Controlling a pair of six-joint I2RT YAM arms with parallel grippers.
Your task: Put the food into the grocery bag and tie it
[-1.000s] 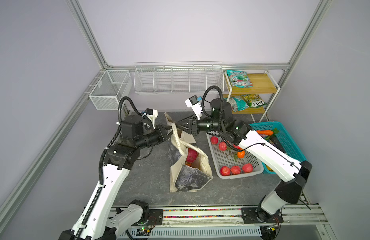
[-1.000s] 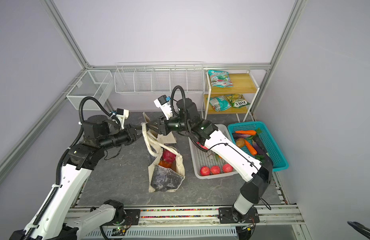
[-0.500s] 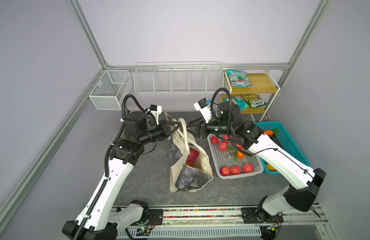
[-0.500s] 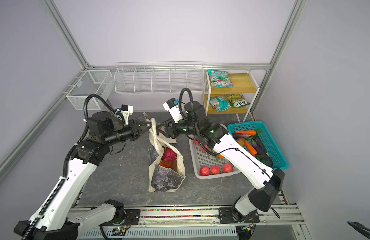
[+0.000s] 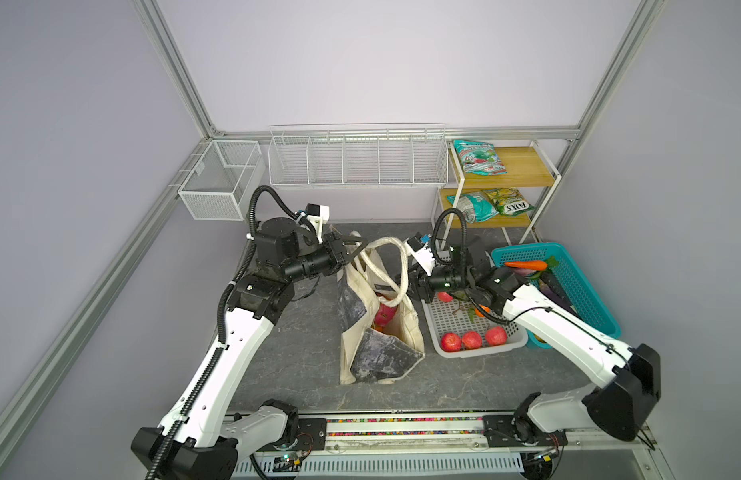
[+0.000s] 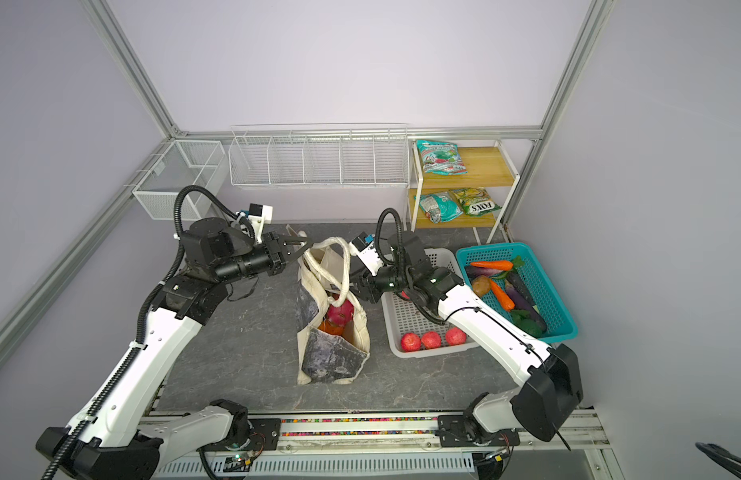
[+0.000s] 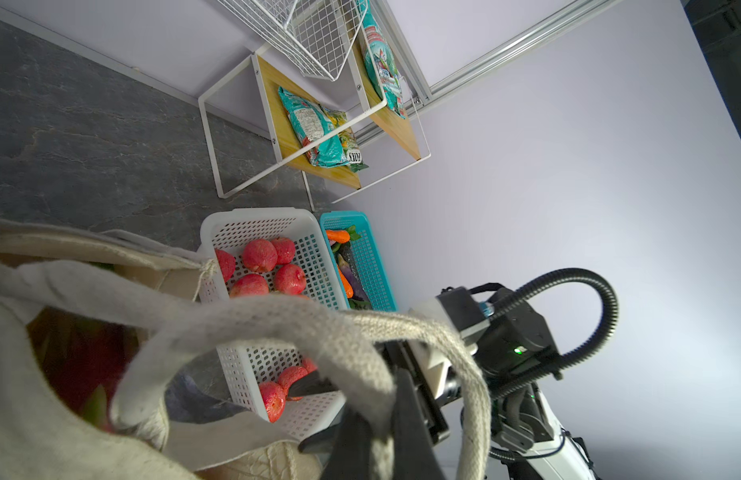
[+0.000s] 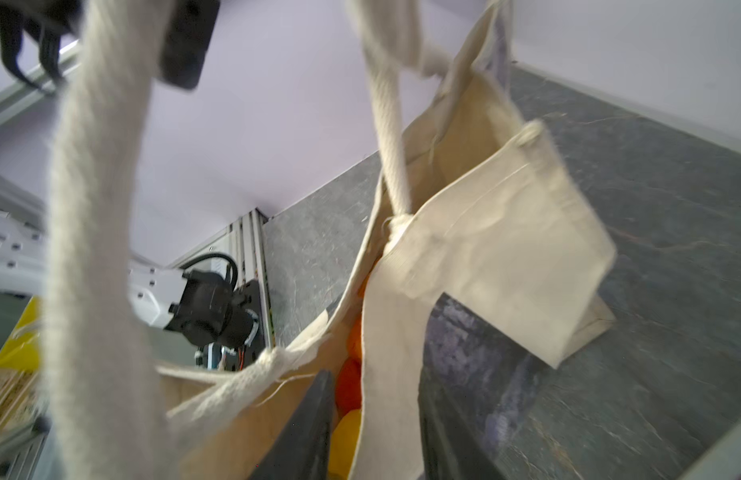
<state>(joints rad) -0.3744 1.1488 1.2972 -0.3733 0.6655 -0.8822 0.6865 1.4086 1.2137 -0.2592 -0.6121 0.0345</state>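
Observation:
The grocery bag, a cream tote with a dark marbled panel, stands open in the middle of the floor. Inside it lie the pink dragon fruit and an orange; the right wrist view shows orange and yellow fruit in it. My left gripper is shut on a cream loop handle, held up over the bag's back rim. My right gripper is at the bag's right rim, its fingers apart on either side of a cream fold of fabric.
The white perforated basket with red fruits sits just right of the bag, under my right arm. The teal basket of vegetables is beyond it. A shelf with snack packets and wire baskets line the back wall.
My right gripper has drawn back to the right and down, from above the bag's mouth to its right rim. The left gripper has shifted right and back with the handle.

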